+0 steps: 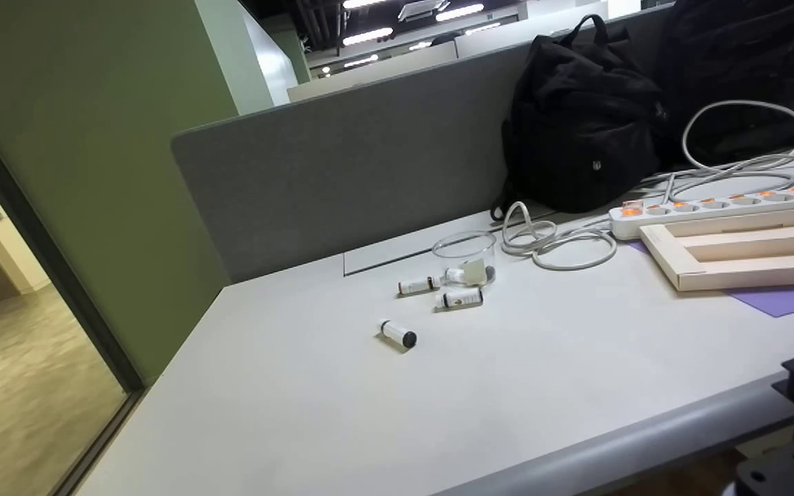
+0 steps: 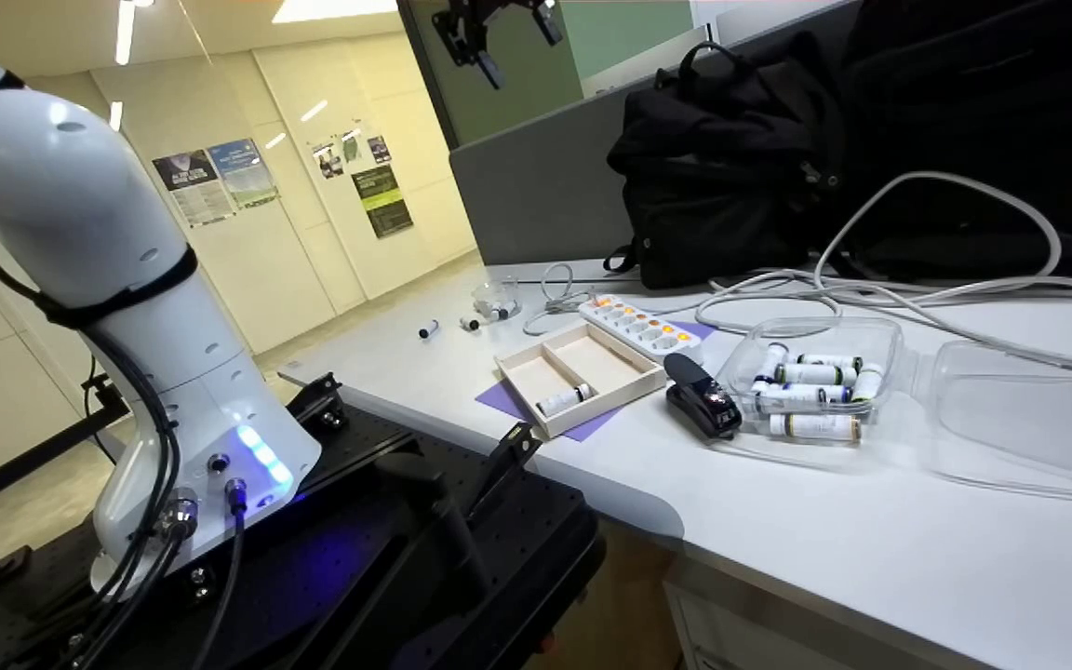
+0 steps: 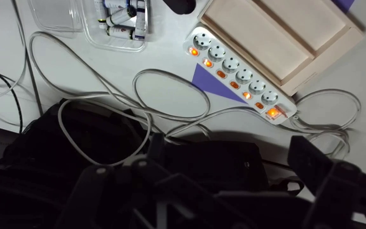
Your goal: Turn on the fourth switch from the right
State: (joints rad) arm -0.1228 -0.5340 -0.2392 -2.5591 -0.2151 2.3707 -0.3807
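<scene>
A white power strip [image 3: 239, 80] lies on the table beside a wooden tray. It also shows in both exterior views [image 1: 704, 219] [image 2: 618, 326]. In the wrist view a row of orange rocker switches runs along its sockets. The two at the upper-left end [image 3: 193, 51] glow brightly. The two after them [image 3: 221, 73] [image 3: 234, 85] look dim. Then come one lit [image 3: 247, 95], one dim [image 3: 259, 105] and a larger lit square switch [image 3: 273, 112] at the cable end. My gripper [image 3: 227, 149] is open and empty, high above the table; it shows at the top of an exterior view [image 2: 519, 51].
The wooden tray [image 2: 609, 409] on a purple sheet [image 2: 502, 398] borders the strip. Black backpacks [image 2: 713, 177] stand behind, under my fingers in the wrist view. Loose grey cables [image 3: 176, 117], a black stapler-like object [image 2: 703, 395], a clear box [image 2: 885, 344] of bottles and a divider [image 1: 342, 172] are around.
</scene>
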